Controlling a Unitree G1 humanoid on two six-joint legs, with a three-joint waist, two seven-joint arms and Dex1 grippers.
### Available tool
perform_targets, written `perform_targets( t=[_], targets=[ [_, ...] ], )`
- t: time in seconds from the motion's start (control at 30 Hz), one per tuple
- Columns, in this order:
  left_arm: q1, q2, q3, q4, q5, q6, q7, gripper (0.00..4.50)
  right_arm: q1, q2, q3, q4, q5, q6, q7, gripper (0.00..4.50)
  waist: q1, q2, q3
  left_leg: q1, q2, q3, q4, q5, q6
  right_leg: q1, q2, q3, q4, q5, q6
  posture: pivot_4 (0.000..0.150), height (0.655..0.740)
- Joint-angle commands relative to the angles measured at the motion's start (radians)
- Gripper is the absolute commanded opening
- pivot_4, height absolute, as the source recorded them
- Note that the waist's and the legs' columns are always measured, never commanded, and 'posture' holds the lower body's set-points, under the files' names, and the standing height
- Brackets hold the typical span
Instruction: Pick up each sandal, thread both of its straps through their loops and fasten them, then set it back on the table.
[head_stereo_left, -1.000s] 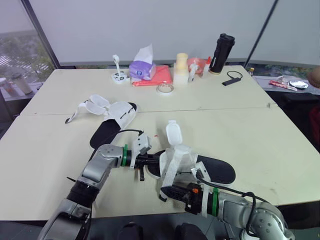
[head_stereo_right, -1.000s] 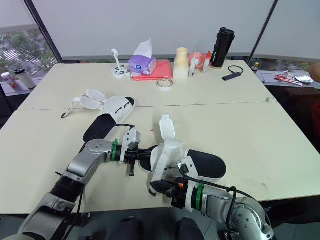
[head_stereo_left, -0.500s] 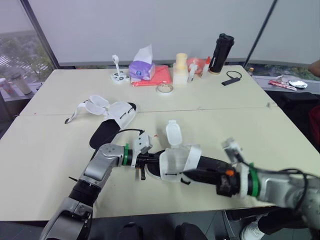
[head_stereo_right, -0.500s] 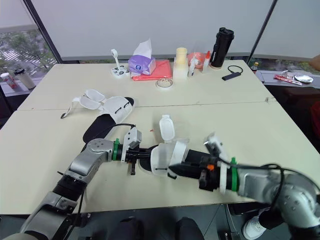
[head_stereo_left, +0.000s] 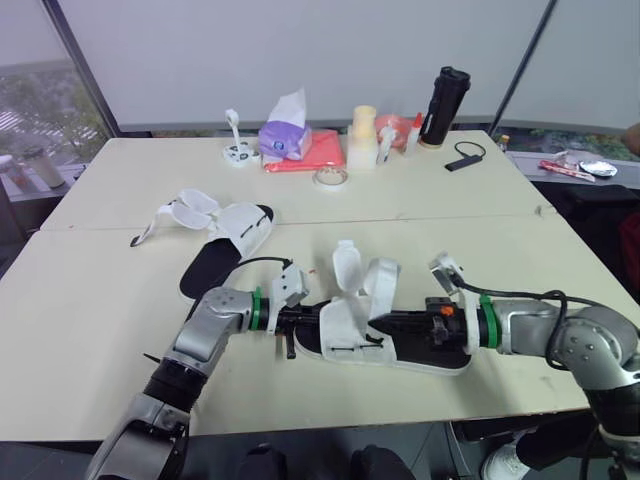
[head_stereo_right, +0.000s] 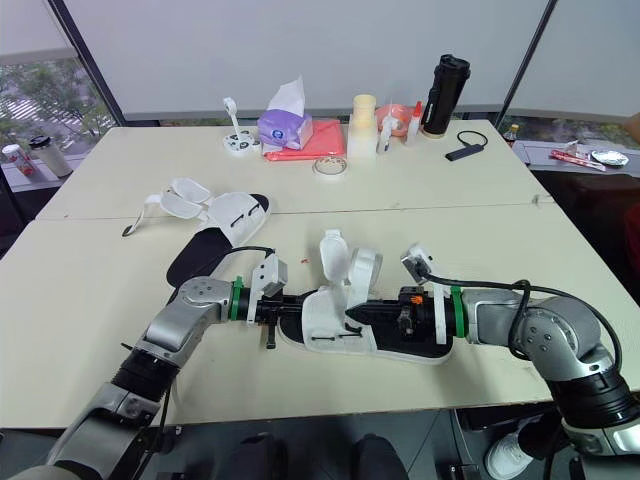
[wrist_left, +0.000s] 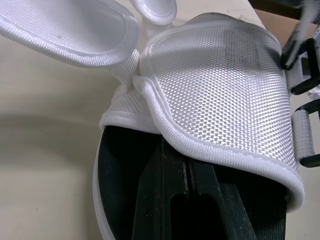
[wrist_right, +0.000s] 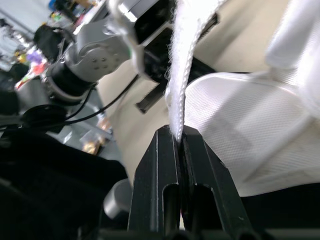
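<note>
A black-soled sandal (head_stereo_left: 432, 349) with white mesh straps lies flat on the near table. My left gripper (head_stereo_left: 303, 325) lies shut on its toe end; the left wrist view has the fingers (wrist_left: 165, 190) on top of the sole, tips under the front strap (wrist_left: 220, 95). From the right, my right gripper (head_stereo_left: 375, 322) reaches over the heel and is shut on a white strap (head_stereo_left: 383, 277) that stands up above the sandal. That strap (wrist_right: 187, 60) runs down between its fingers (wrist_right: 160, 165) in the right wrist view. A second sandal (head_stereo_left: 228, 232) lies unfastened at the back left.
Along the far edge stand a purple tissue box (head_stereo_left: 284, 135), a red cloth (head_stereo_left: 318, 152), a tape roll (head_stereo_left: 330, 177), a cream cup (head_stereo_left: 362, 135) and a black bottle (head_stereo_left: 444, 96). A small black device (head_stereo_left: 463, 160) lies at the right.
My right arm swung from the table's front edge round to the right side, drawing the strap up over the sandal. The sandal now lies flat. The left gripper stayed shut.
</note>
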Motion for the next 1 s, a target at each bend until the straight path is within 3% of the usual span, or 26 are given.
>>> perform_targets(
  t=[0.03,0.63,0.83,1.0],
  targets=[
    [0.016,0.005,-0.004,-0.022,0.006,-0.002,0.011,0.00,-0.020,-0.002,0.020,0.007,-0.042,0.016,0.064,0.05,0.000,0.000,0.000,0.000,0.000,0.000,0.000,0.000,0.000,0.000,0.000,0.000,0.000,0.000,0.000,0.150,0.7394],
    [0.032,0.007,-0.012,-0.048,0.007,0.008,0.026,0.00,-0.080,0.112,-0.044,0.093,-0.043,0.148,0.073,0.05,-0.001,0.000,0.000,0.000,0.000,0.000,0.000,0.000,0.000,0.000,0.000,0.000,0.000,0.000,0.000,0.150,0.7394],
    [0.038,0.004,-0.014,-0.059,0.003,0.015,0.029,0.00,-0.031,0.017,0.163,0.077,-0.384,-0.067,0.126,0.05,0.000,0.001,-0.001,0.000,0.000,0.000,0.000,0.000,0.000,0.000,0.000,0.000,0.000,0.000,0.000,0.150,0.7394],
    [0.041,0.005,-0.013,-0.062,0.002,0.018,0.029,0.00,-0.022,0.030,0.178,0.066,-0.430,-0.102,0.148,0.05,0.000,0.001,-0.001,0.000,0.000,0.000,0.000,0.000,0.000,0.000,0.000,0.000,0.000,0.000,0.000,0.150,0.7394]
  ],
)
